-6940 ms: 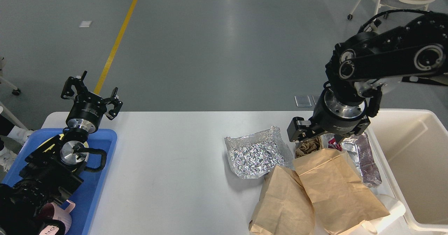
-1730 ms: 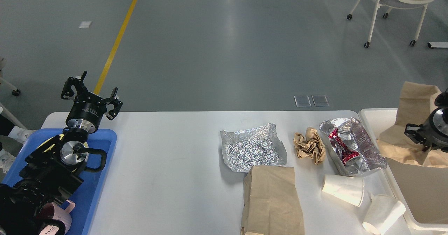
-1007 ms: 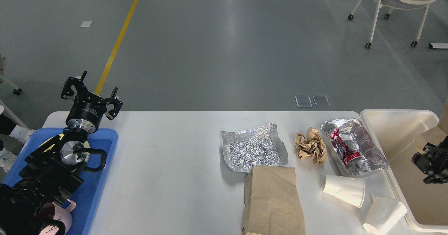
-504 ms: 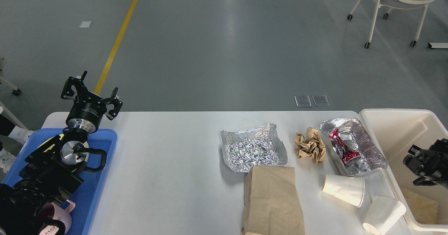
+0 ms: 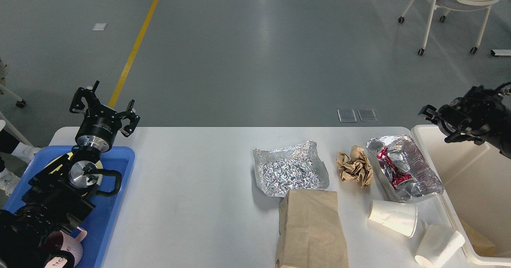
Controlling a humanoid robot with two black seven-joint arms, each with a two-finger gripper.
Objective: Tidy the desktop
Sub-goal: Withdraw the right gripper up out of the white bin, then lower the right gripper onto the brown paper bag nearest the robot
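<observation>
- Left tool (image 5: pixel 104 105) spread wide, empty, above blue tray (image 5: pixel 119 156).
- Right tool (image 5: pixel 439 120): dark, opening indeterminate; I cannot tell.
- Bench (image 5: pixel 191 188) ahead carries litter; paper cups (image 5: pixel 393 217) near bin (image 5: pixel 479 180) risk rolling if clipped.

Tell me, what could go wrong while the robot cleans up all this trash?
Three things might go wrong. The two paper cups lie on their sides near the desktop edge, so a nudge could roll one off. The crushed red can sits loose in the foil tray and may slide out if the tray tips. The paper bag overlaps the other crumpled foil, so lifting either could drag both.
</observation>
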